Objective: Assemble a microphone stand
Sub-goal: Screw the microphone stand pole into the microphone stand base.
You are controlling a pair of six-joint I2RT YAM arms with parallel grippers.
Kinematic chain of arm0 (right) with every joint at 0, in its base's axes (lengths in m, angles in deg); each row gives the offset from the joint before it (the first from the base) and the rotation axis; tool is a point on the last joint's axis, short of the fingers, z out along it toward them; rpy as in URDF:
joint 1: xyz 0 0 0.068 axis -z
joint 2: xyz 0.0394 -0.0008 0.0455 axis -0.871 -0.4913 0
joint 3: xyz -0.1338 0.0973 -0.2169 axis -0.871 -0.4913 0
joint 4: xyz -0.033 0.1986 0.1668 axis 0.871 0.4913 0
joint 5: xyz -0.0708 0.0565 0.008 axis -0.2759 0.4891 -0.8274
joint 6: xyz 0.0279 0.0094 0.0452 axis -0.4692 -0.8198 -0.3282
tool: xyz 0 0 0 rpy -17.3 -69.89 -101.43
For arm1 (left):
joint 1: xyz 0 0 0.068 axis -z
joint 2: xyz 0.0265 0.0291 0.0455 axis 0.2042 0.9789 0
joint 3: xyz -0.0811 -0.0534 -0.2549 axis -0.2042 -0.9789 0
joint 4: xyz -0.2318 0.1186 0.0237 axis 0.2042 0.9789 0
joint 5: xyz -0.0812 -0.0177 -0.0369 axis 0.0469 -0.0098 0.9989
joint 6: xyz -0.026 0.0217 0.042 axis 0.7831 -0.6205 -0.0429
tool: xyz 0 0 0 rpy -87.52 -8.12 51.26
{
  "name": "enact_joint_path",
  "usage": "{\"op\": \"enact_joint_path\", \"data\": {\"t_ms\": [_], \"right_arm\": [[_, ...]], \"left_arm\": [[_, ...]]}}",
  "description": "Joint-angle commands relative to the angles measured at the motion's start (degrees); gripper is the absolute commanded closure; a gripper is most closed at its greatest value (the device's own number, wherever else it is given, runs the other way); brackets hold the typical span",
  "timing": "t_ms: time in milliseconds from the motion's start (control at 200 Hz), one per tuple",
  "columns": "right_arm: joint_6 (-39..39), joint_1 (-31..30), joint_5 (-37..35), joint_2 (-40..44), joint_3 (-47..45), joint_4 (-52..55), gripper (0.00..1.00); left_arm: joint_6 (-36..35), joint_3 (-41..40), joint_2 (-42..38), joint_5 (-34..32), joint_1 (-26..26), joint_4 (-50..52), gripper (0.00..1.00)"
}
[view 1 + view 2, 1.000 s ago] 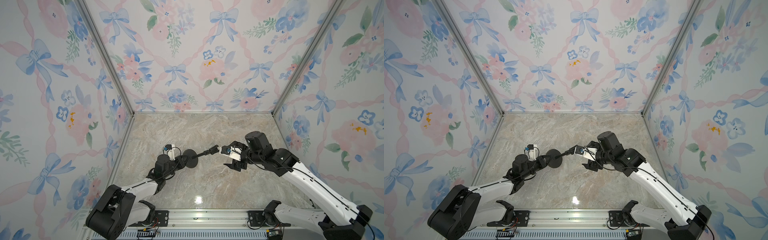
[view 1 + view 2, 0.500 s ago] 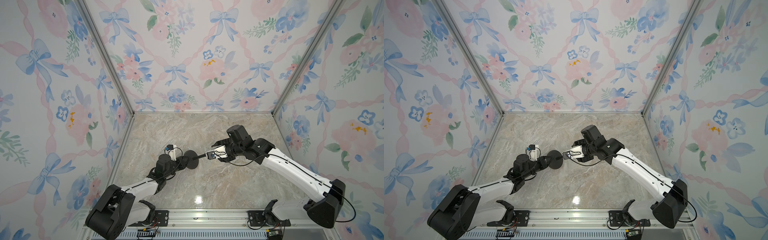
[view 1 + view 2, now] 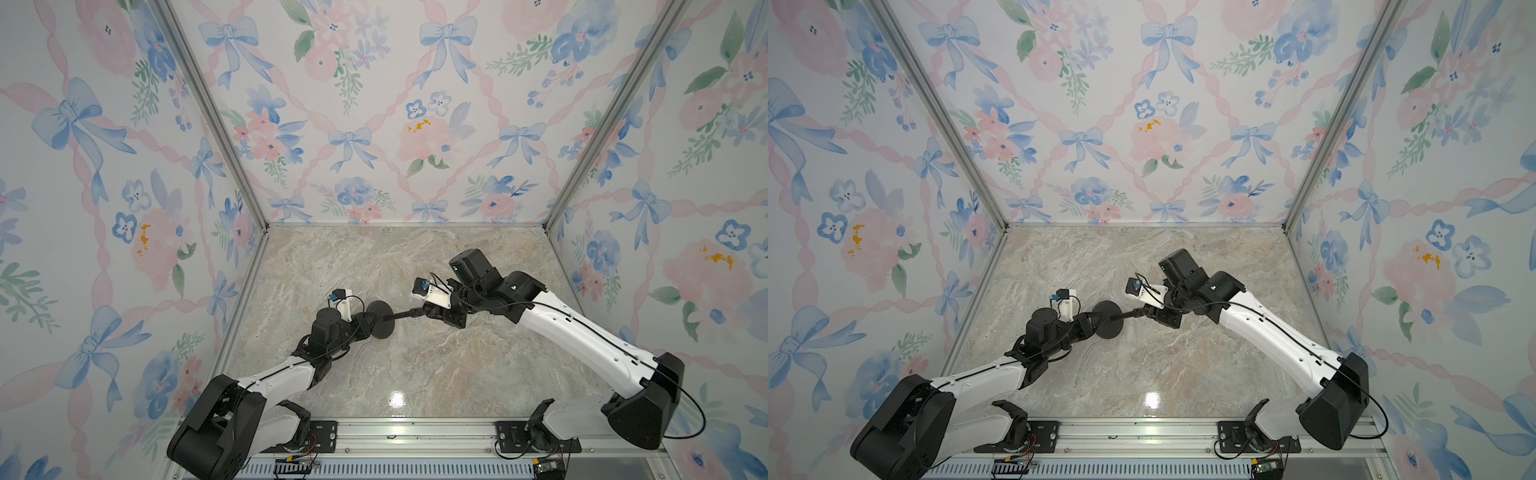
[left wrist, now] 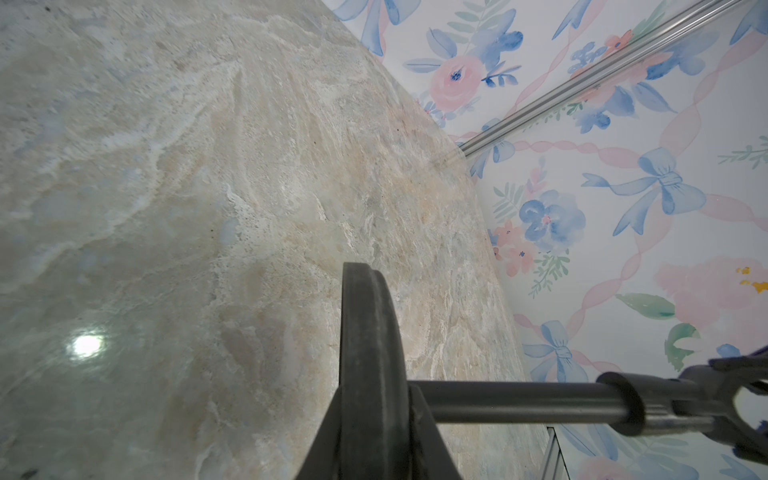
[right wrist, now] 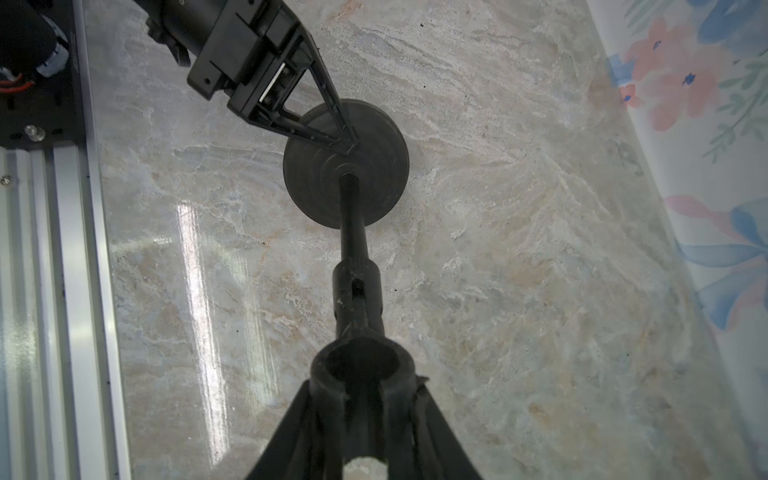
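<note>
The microphone stand is held in the air over the left-middle of the table. Its round black base stands on edge, and my left gripper is shut on its rim. The thin rod slopes up towards my right gripper, its lower end in the centre of the base. My right gripper is part open around the C-shaped clip at the rod's far end.
The marble tabletop is boxed in by floral walls on the left, back and right. An aluminium rail with both arm mounts runs along the front edge. The left arm's fingers show in the right wrist view.
My right gripper moved left from beside the clip onto it and its jaws partly closed around it. The left gripper, base and rod stayed where they were.
</note>
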Motion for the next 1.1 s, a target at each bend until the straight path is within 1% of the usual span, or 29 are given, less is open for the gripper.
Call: {"op": "enact_joint_path", "data": {"t_ms": [0, 95, 130, 185, 240, 320, 385, 450, 480, 510, 565, 615, 650, 670, 720, 780, 825, 915, 1020, 1095], "right_arm": [[-22.88, 1.64, 7.91, -1.6, 0.99, -1.68, 0.65], [-32.65, 4.51, 13.66, -1.62, -0.13, -4.68, 0.66], [-35.09, 5.39, 15.25, -1.54, -0.3, -5.06, 0.63], [-36.19, 6.25, 17.4, -1.32, -0.31, -5.18, 0.59], [-34.21, 6.5, 17.88, -0.55, -0.37, -4.56, 0.52], [-26.65, 6.57, 15.81, 1.32, -0.54, -2.45, 0.46], [-17.56, 6.91, 12.95, 3.55, -0.55, 0.08, 0.41], [-6.23, 6.87, 9.46, 7.29, -1.36, 1.86, 0.35], [0.07, 6.75, 7.97, 9.45, -2.53, 2.07, 0.32], [6.62, 6.49, 5.84, 11.85, -4.16, 1.66, 0.27], [17.27, 5.67, 1.63, 16.47, -8.28, -1.51, 0.2], [26.86, 4.89, 0.79, 19.95, -11.68, -4.47, 0.14], [31.24, 4.48, 1.03, 21.68, -13.91, -7.67, 0.11], [33.05, 4.46, 1.49, 22.46, -15.07, -9.58, 0.09], [36.95, 4.2, 2.88, 22.74, -16.44, -12.5, 0.09], [40.67, 3.39, 3.92, 21.24, -15.77, -12.26, 0.09], [43.79, 2.55, 3.15, 19.22, -15.03, -11.88, 0.09], [46.21, 1.09, 1.68, 15.36, -13.33, -12.29, 0.1], [46.97, 0.45, 2.06, 11.52, -10.82, -11.68, 0.1], [46.76, 0.09, 1.97, 9.36, -8.79, -9.79, 0.13]], "left_arm": [[1.25, 1.37, -2.83, 0.51, -0.09, -6.26, 1.0], [1.31, 1.28, -3.18, 0.29, -0.06, -6.26, 1.0], [1.25, 1.15, -3.32, 0.25, -0.09, -6.26, 1.0], [1.25, 1.1, -3.57, 0.15, -0.14, -6.26, 1.0], [1.25, 1.11, -3.62, 0.16, -0.06, -6.26, 1.0], [1.16, 1.01, -3.49, 0.1, -0.05, -6.26, 1.0], [0.78, 0.93, -3.36, -0.1, -0.06, -6.22, 1.0], [0.37, 0.83, -2.98, -0.02, -0.12, -6.18, 1.0], [0.28, 0.84, -2.8, -0.01, -0.08, -6.18, 1.0], [0.19, 0.71, -2.69, 0.07, -0.11, -6.18, 1.0], [0.06, 0.58, -2.42, 0.07, -0.11, -6.17, 1.0], [-0.06, 0.58, -2.22, 0.24, -0.05, -6.17, 1.0], [-0.14, 0.66, -2.11, 0.49, -0.04, -6.17, 1.0], [-0.15, 0.72, -1.97, 0.64, -0.04, -6.22, 1.0], [-0.16, 0.83, -1.83, 0.86, 0.04, -6.17, 1.0], [-0.24, 0.93, -1.91, 0.95, 0.15, -6.17, 1.0], [-0.42, 0.97, -1.85, 1.19, 0.15, -6.17, 1.0], [-0.57, 0.97, -1.87, 1.57, 0.26, -6.17, 1.0], [-1.01, 1.1, -1.87, 2.23, 0.47, -6.17, 1.0], [-1.3, 1.19, -1.74, 2.88, 0.54, -6.17, 1.0]]}}
